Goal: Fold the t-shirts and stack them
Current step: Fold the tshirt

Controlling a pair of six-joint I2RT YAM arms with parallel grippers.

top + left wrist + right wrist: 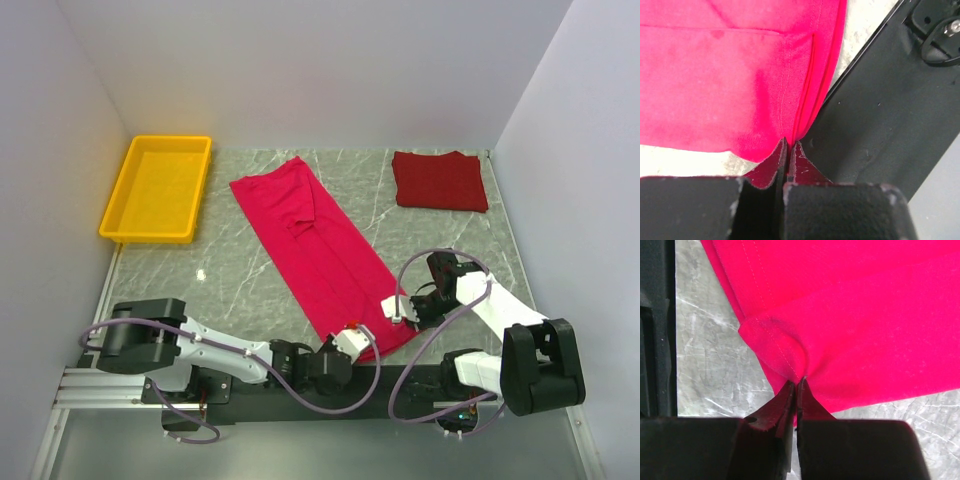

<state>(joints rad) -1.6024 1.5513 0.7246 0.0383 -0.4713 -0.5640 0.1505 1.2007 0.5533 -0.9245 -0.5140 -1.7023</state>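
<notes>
The crimson-pink t-shirt (315, 245) lies folded lengthwise into a long strip that runs diagonally from the back centre to the near edge. My left gripper (352, 340) is shut on its near hem corner (790, 135) by the black base rail. My right gripper (400, 310) is shut on the other near corner (800, 372), and the cloth puckers at the pinch. The darker maroon t-shirt (440, 180) lies folded in a rectangle at the back right, apart from both grippers.
A yellow plastic tray (158, 188) stands at the back left. The black base rail (890, 125) runs along the near edge under the left gripper. Grey marble tabletop (230, 280) shows left of the pink shirt. White walls close in the table.
</notes>
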